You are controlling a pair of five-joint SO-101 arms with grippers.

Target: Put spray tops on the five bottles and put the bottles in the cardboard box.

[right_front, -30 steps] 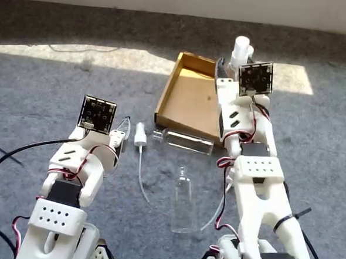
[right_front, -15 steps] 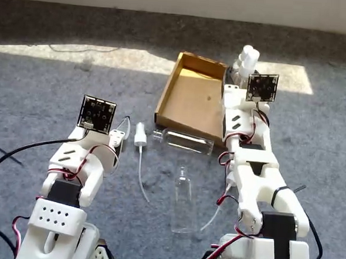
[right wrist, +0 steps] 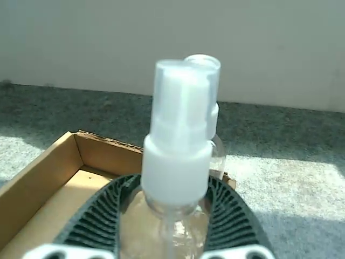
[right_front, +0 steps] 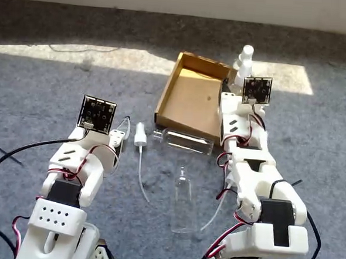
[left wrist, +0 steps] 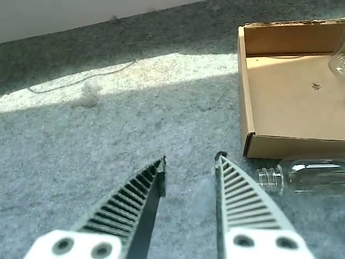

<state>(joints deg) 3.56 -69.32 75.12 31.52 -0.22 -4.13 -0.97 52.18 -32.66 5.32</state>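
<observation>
While clamped with right gripper (right wrist: 172,183) jaws on an upright sprayer-topped bottle (right wrist: 173,162) at the far right corner of the cardboard box (right_front: 189,101), holds left gripper (left wrist: 191,160) jaws apart above carpet (right_front: 75,88), beside two bare bottles (right_front: 187,141) lying near the box.

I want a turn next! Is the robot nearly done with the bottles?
Not nearly. Done: one capped bottle, shut in the right gripper at the cardboard box's corner, a second capped bottle behind it. Left: two bare bottles and two loose spray tops on the carpet.
</observation>
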